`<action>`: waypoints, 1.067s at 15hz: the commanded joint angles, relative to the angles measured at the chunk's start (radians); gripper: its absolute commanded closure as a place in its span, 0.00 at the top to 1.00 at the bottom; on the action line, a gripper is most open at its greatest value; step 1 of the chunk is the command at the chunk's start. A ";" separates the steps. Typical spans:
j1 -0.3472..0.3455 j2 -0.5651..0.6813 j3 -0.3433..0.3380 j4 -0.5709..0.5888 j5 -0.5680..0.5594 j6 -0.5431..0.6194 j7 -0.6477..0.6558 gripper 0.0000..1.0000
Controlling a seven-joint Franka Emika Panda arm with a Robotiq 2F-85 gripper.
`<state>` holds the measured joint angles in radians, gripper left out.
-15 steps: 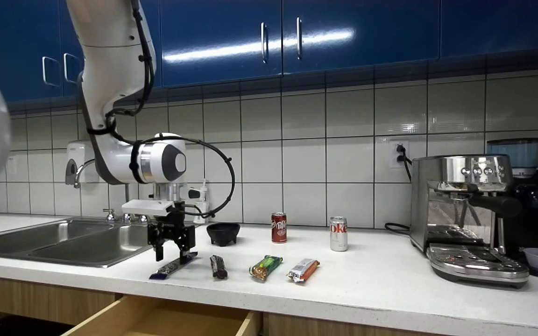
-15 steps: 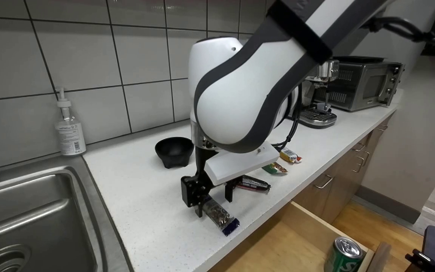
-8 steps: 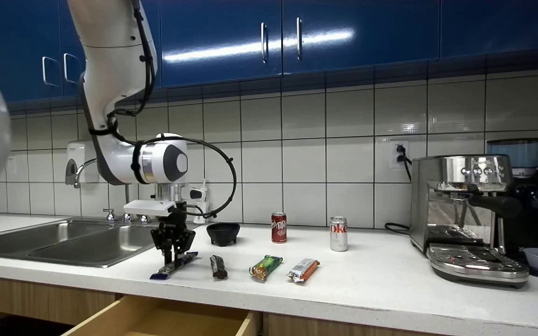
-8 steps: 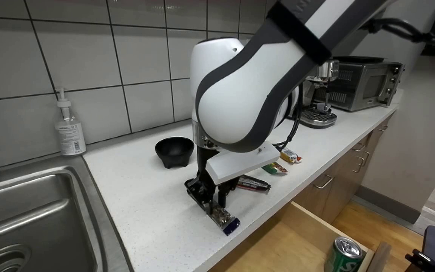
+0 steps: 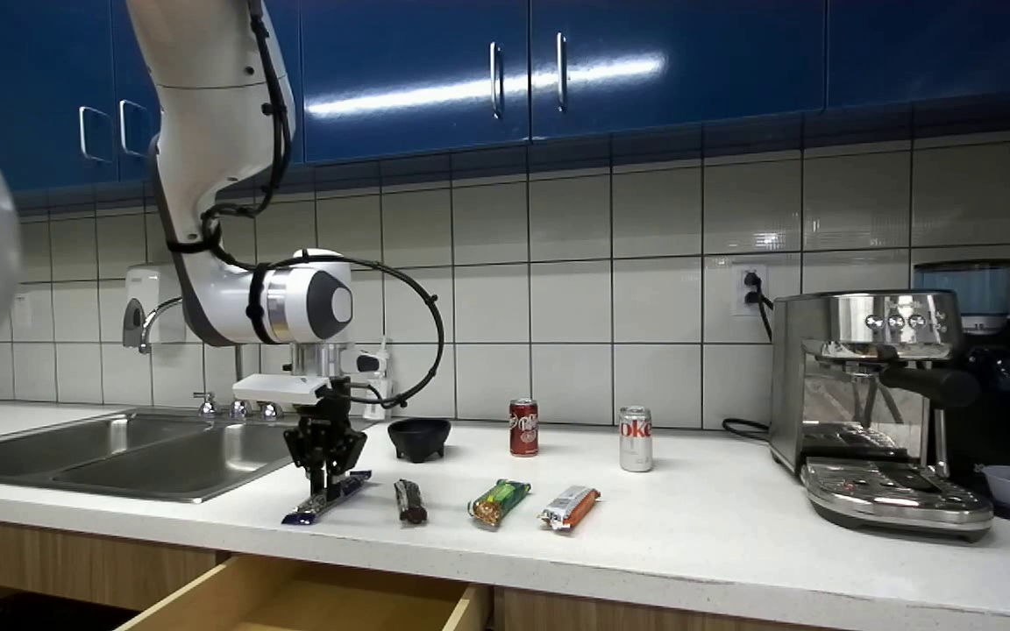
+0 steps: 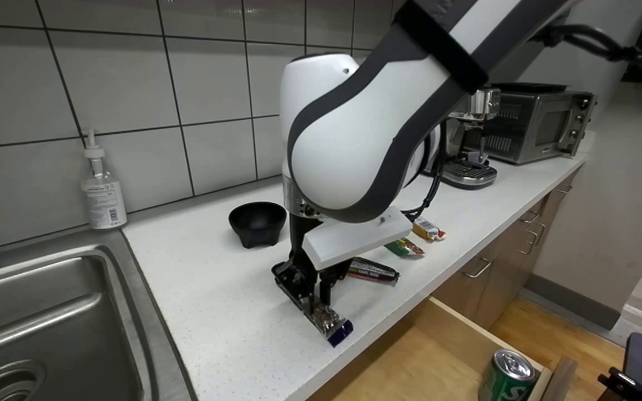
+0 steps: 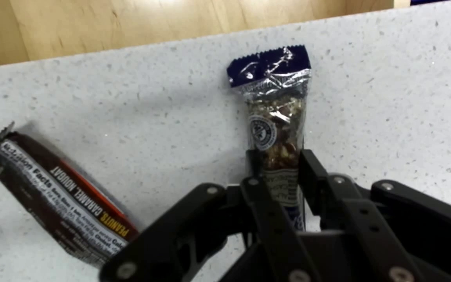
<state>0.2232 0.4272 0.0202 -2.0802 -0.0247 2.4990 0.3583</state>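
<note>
A nut bar in a clear wrapper with dark blue ends [image 7: 278, 109] runs between the fingers of my gripper [image 7: 277, 164], which presses its two long sides around the middle. Both exterior views show the gripper [image 5: 323, 495] pointing straight down over the bar [image 6: 329, 322], low at the white counter; whether the bar still touches the surface I cannot tell. Part of its length is hidden under the gripper in the wrist view. Beside it lies a dark brown caramel-nougat bar [image 7: 61, 199]. Further along the row are a green package [image 5: 499, 503] and an orange-and-white package [image 5: 570, 508].
Behind the bars stand a black bowl [image 5: 418, 440], a red can [image 5: 523, 428] and a silver can [image 5: 636, 439]. Below the counter edge a wooden drawer [image 6: 410, 356] is pulled out, holding a green can [image 6: 507, 376]. A sink [image 6: 70, 267] and an espresso machine [image 5: 873, 412] flank the area.
The gripper's fingers were spread wide around the nut bar a second ago; they have come together on its sides. The arm has barely shifted, and the other packages stay where they were.
</note>
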 commanded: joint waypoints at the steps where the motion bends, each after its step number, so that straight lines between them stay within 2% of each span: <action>1: 0.009 -0.028 -0.005 -0.011 -0.016 0.008 0.022 0.07; 8: 0.010 -0.107 -0.002 -0.091 -0.018 0.042 0.025 0.07; 16: 0.010 -0.244 0.010 -0.281 -0.019 0.032 0.050 0.07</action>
<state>0.2342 0.2739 0.0208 -2.2627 -0.0247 2.5289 0.3628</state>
